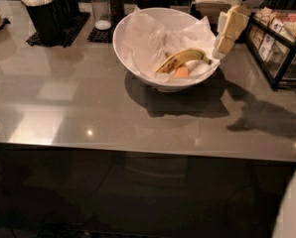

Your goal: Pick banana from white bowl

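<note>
Lying in the bowl: the banana [184,59], curved and yellow with brown streaks, on the right half of the floor, its dark stem tip pointing at the right rim.
Beside it: a pale-orange rounded piece [181,72], touching the banana's lower edge.
Under both: crinkled white paper [148,36], lining the white bowl [163,86] and standing up above its rim at the back and right.
Bowl's place: on the grey bench [88,103], towards the back, near the middle of the view.
My gripper [227,31]: hanging just outside the bowl's right rim, beside the raised paper edge, apart from the banana.
My jaws: wide open, though from this side they overlap.
My shadow [267,115]: dark on the bench, right of the bowl.
Behind the bowl: what look like two shakers [108,1].
Back left: black cutlery holders [51,14] on a dark mat [76,29], well apart from the bowl.
Far right: a black wire rack [279,58] with packets inside, near my gripper.
</note>
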### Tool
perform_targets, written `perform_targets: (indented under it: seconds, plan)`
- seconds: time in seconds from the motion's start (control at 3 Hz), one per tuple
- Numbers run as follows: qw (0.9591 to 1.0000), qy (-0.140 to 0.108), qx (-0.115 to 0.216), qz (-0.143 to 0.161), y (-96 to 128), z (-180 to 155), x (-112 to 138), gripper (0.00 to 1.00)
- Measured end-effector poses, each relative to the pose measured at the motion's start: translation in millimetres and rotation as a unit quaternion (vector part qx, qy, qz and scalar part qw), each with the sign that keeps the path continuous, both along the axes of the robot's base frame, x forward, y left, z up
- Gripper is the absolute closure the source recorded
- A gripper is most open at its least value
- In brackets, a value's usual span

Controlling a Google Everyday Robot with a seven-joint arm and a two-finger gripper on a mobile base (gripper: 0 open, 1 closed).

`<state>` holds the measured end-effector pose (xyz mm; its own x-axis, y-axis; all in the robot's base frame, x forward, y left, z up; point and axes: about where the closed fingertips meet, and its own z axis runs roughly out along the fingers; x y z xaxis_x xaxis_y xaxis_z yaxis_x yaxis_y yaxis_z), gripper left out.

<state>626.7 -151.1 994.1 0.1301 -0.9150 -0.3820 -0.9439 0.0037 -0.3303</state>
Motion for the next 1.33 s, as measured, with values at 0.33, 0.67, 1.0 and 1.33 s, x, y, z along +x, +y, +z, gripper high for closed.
perform_targets:
  seconds: [0.33, 0.67, 1.0, 1.33]
  plan:
    - [0.9999, 0.001, 0.01, -0.002, 3.2, -11.1, 39.3, 0.0]
    - [0.9997, -0.017, 0.018, -0.007, 3.6, -5.2, 51.7, 0.0]
    - [0.9996, -0.018, 0.018, -0.007, 4.0, -5.5, 52.2, 0.05]
    - [0.9995, 0.003, 0.03, -0.005, 10.2, -28.2, 58.4, 0.18]
